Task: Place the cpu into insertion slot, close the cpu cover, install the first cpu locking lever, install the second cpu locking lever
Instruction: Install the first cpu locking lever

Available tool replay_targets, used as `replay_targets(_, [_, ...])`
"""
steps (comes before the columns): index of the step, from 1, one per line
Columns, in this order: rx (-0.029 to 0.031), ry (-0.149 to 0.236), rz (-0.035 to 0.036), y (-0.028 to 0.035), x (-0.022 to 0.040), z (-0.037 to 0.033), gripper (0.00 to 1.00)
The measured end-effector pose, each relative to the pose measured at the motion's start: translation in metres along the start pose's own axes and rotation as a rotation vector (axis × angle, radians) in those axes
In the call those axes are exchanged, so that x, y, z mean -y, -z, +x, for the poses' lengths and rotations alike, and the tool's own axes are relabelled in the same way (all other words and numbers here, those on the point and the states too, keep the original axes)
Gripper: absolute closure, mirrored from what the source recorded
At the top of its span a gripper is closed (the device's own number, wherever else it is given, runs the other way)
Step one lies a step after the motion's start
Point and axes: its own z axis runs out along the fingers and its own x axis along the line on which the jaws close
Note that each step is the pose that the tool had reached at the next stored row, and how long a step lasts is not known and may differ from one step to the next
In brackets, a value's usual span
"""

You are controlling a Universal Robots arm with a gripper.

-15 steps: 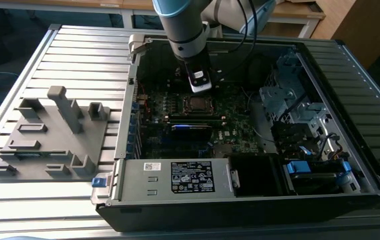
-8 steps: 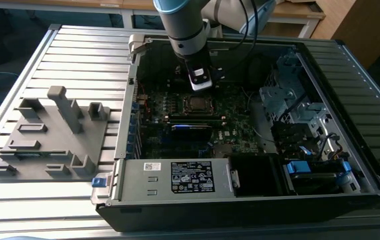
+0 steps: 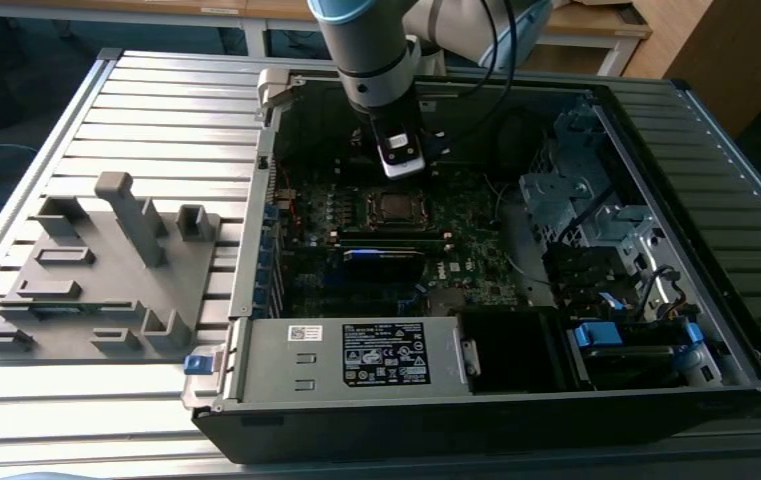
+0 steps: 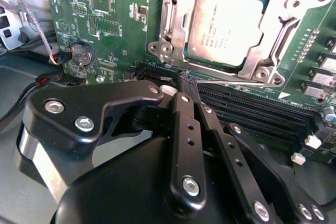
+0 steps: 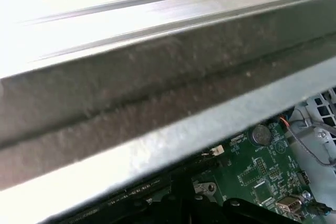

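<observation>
One cpu (image 4: 227,24) inside cpu cover (image 4: 175,22)

Silver cpu (image 4: 226,27) seated flat — cpu cover (image 4: 176,22) closed.

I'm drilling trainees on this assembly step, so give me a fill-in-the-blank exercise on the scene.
1. The cpu sits in its ___ on the motherboard.
2. The motherboard is ___ in colour.
3. The cpu cover lies ___ around the cpu.
4. In the exterior view the gripper hangs inside the open ___ case.
Missing words: socket; green; closed; computer.
</observation>
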Motion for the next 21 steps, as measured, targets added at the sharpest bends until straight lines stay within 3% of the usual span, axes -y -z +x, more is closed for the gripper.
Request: replay_targets(21, [0.0004,-0.001,0.0002,0.0001,-0.0025,0.0032,0.89])
